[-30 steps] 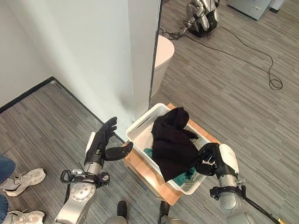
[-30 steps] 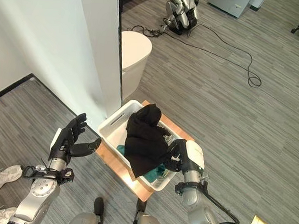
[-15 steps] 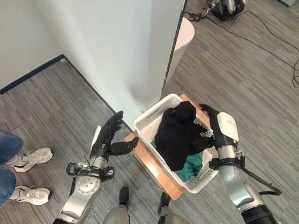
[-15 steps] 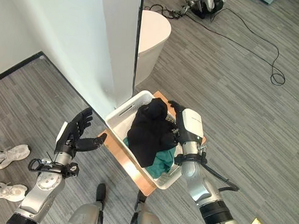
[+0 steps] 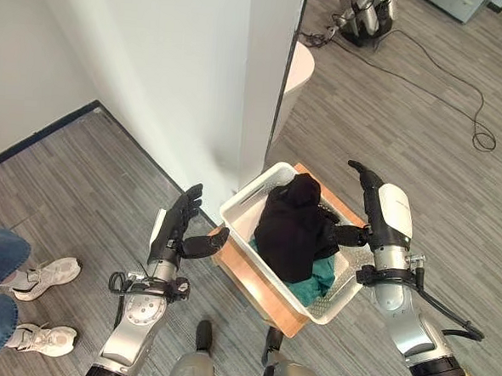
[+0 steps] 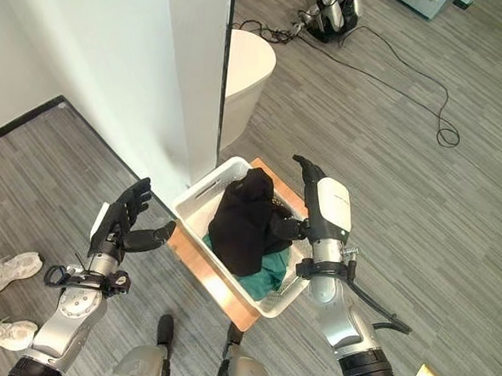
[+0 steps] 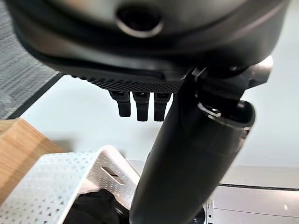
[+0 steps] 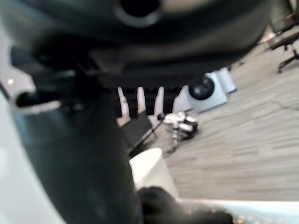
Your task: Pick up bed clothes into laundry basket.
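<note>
Person: shoes [image 5: 48,278] and trouser legs are showing at the far left on the floor [image 5: 71,203], well apart from the work.
Left hand: the left hand [image 5: 176,230] is hovering beside the left end of the laundry basket [image 5: 243,206], fingers straight and spread, thumb reaching toward the basket's near left corner; it is holding nothing and seems just short of touching the rim.
Wall: a white wall corner [image 5: 240,85] is standing just behind the basket, so there is little room on that side.
Bench: the basket is sitting on a low wooden bench [image 5: 265,301], whose edge is showing along its near side.
Clothes: the black garment [image 5: 289,229] is lying heaped in the basket, its top rising above the rim, with a teal cloth [image 5: 313,286] under its near end; both are inside the walls.
Right hand: the right hand [image 5: 364,180] is held above the basket's right rim, fingers straight and pointing away, thumb stretched in toward the black garment and close to it; whether it is touching the cloth I cannot tell, but nothing is being clasped.
Step in hand: by my reading, the garment is being let go and settled into the basket.
Doing it well: the right hand should be lifting straight up so no fold is snagging on the thumb, and any cloth riding over the rim should be pressed down toward the middle while the left hand is steadying the basket's end.
</note>
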Robot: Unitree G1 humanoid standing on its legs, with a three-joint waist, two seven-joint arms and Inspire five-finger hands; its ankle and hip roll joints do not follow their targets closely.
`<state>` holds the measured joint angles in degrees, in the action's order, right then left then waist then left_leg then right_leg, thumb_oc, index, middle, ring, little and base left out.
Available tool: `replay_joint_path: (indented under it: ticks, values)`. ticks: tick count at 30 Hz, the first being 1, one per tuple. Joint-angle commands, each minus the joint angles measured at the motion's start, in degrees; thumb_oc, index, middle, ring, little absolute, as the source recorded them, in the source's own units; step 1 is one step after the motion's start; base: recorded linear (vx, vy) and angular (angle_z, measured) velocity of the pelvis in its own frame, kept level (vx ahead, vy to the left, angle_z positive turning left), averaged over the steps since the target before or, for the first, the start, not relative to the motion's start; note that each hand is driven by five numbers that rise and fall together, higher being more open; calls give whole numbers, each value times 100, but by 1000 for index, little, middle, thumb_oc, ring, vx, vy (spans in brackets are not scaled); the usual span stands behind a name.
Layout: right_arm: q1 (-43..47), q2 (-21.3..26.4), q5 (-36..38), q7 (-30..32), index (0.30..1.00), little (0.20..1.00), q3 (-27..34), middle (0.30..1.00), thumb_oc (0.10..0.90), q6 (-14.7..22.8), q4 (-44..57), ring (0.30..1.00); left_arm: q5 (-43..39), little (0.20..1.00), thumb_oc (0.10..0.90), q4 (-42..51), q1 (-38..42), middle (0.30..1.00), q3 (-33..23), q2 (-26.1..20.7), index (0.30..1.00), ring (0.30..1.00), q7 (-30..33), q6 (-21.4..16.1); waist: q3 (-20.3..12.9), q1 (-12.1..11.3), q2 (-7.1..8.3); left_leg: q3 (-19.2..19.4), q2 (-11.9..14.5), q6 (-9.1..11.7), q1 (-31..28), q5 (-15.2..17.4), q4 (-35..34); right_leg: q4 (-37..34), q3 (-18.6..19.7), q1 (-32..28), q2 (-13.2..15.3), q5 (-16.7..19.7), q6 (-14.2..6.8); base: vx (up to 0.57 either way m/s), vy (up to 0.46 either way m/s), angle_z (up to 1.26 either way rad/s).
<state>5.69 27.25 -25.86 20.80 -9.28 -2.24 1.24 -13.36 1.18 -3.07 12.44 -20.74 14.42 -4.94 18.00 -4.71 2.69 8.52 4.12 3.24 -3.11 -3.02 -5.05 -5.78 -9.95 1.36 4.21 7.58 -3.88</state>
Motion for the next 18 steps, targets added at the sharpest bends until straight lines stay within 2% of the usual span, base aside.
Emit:
replay_joint_path:
  ticks: [1, 12, 18]
  values:
    - [96, 103, -32, 290, 900, 900, 232, 900, 800, 452, 952, 900, 153, 900, 800, 556, 166, 900, -56, -140, 900, 900, 129, -717, -573, 145, 9, -37, 156, 75, 102, 343, 5, 112, -287, -819, 676, -883, -609, 32, 18, -11]
    - [-268, 65, 294, 370, 900, 900, 480, 900, 800, 760, 1549, 900, 282, 900, 800, 638, -256, 900, -224, -103, 900, 900, 270, -715, -796, 236, -85, 17, 105, 45, -86, 429, 5, 115, -224, -936, 735, -876, -631, 12, 4, -2]
    - [-771, -33, 384, 460, 900, 900, 735, 900, 800, 858, 1867, 900, 514, 900, 800, 673, -744, 900, -473, 110, 900, 900, 587, -594, -864, 258, -127, -8, 80, 25, -143, 449, 5, 127, -245, -998, 747, -892, -624, 0, 0, 0]
